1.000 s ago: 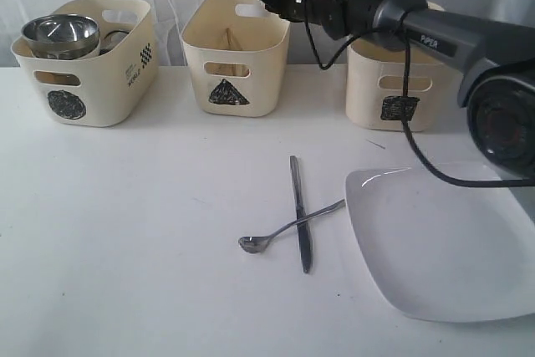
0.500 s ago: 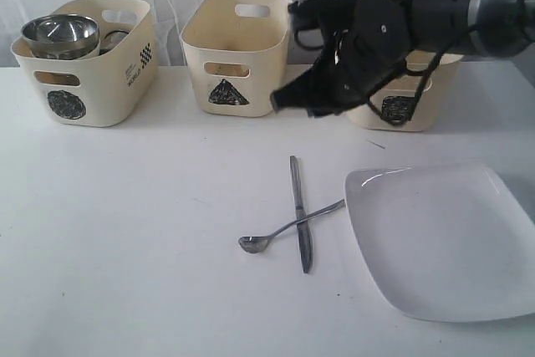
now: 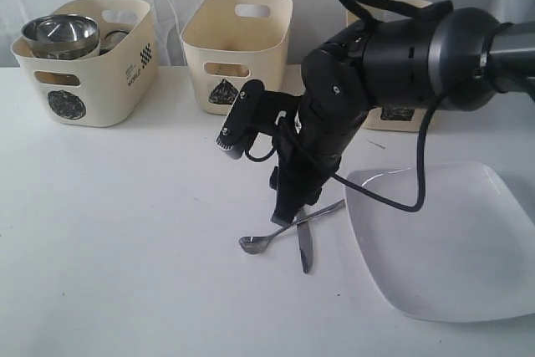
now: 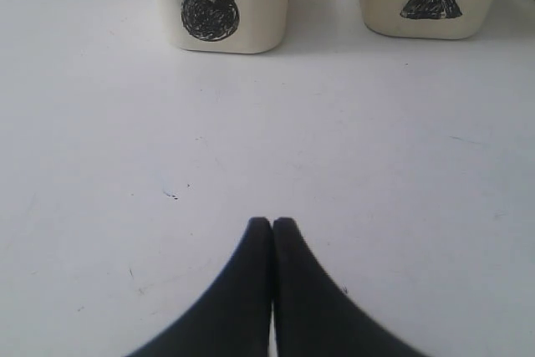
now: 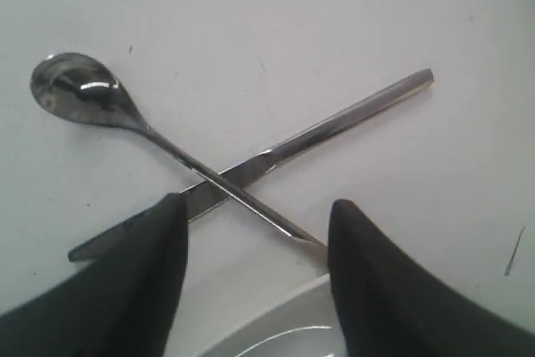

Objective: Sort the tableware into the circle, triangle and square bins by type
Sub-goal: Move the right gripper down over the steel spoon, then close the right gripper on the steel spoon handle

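Observation:
The metal spoon (image 5: 79, 94) lies crossed over the metal knife (image 5: 359, 110) on the white table. My right gripper (image 5: 259, 202) is open, low over the crossing, with one finger (image 5: 159, 265) on each side of the spoon's handle. In the exterior view the right gripper (image 3: 284, 215) hides part of the knife; the spoon (image 3: 249, 244) and knife (image 3: 303, 250) stick out below it. The large white square plate (image 3: 443, 240) lies just to the right. My left gripper (image 4: 272, 223) is shut and empty, above bare table before the circle bin (image 4: 219, 6).
The circle bin (image 3: 84, 81) holds the shiny steel bowl (image 3: 60, 33). The triangle bin (image 3: 236, 39) stands at the back middle. The right arm hides most of the square bin (image 3: 401, 123). I cannot see the chopsticks, cups or white bowl clearly.
The right arm swung from above the triangle bin, forward and down to the crossed spoon and knife. The spoon and knife have not moved.

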